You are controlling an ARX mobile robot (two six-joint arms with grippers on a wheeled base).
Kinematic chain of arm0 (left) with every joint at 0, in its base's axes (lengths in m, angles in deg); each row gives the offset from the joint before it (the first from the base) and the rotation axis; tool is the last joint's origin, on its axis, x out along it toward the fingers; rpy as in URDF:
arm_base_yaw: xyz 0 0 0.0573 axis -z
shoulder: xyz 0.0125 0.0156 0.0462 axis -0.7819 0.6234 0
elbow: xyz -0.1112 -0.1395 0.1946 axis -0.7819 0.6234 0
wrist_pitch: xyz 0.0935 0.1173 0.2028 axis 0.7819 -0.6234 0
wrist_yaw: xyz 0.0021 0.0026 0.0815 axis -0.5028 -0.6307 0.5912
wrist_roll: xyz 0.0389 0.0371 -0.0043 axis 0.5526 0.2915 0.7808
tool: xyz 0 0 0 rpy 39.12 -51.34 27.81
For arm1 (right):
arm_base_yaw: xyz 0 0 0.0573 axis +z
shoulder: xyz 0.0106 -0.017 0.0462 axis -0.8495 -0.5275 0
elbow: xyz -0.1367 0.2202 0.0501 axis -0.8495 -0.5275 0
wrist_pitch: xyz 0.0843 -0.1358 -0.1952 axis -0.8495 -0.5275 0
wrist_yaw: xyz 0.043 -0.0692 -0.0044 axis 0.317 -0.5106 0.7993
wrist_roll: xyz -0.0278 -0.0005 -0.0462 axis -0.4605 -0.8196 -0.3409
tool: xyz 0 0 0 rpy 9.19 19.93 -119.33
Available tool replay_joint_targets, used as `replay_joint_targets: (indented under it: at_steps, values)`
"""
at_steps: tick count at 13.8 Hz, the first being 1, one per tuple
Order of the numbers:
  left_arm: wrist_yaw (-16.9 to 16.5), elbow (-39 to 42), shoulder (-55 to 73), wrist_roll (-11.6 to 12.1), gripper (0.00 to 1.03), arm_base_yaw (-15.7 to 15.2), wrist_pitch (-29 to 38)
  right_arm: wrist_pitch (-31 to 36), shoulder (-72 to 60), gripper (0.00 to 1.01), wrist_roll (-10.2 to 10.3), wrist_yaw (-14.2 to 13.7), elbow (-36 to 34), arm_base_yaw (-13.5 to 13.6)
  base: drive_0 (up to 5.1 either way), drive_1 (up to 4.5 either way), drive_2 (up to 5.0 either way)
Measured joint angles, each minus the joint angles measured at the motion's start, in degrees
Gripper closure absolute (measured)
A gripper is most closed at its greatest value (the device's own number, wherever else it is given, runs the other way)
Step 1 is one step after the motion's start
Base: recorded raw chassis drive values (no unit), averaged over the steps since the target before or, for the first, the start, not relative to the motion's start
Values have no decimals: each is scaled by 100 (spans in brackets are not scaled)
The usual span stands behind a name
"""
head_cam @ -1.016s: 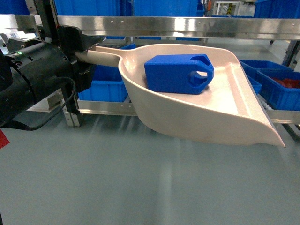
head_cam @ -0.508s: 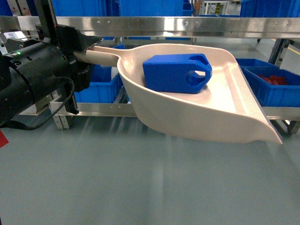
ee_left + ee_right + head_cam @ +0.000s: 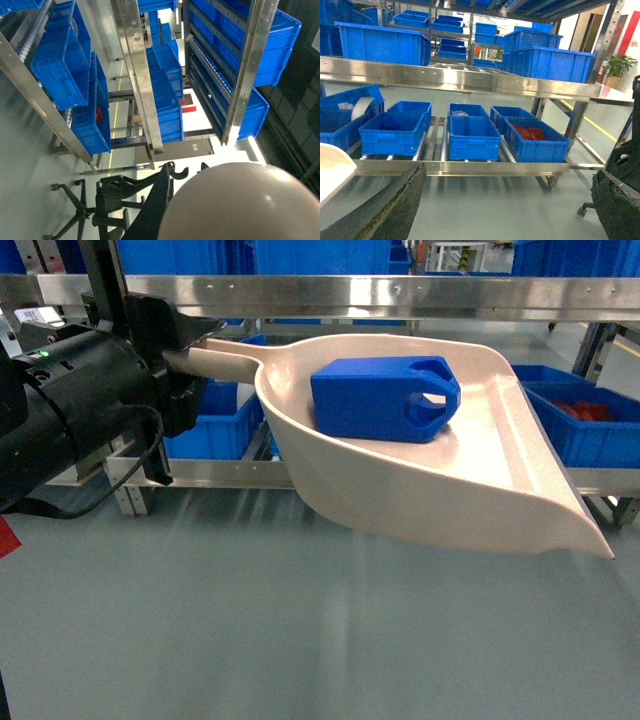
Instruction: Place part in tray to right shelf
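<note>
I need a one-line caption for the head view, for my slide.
Left gripper carries the beige tray by its handle, blue part inside, before the steel shelf.

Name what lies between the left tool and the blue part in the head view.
The tray's long beige handle and rear wall; the left tool grips that handle, and the part sits inside.

A warehouse: steel racks (image 3: 460, 80) holding rows of blue crates (image 3: 470, 137).

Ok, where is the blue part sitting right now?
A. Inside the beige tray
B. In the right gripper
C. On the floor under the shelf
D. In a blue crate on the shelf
A: the part lies inside the tray, which the left gripper holds by its handle.
</note>
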Motion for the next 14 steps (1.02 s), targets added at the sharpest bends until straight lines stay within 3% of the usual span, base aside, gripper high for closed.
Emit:
replay_joint_targets:
  at_steps: [14]
  values:
    - [0,0,-2,-2,91,-2,0,9,0,3,0,0,2,0,0,0,0]
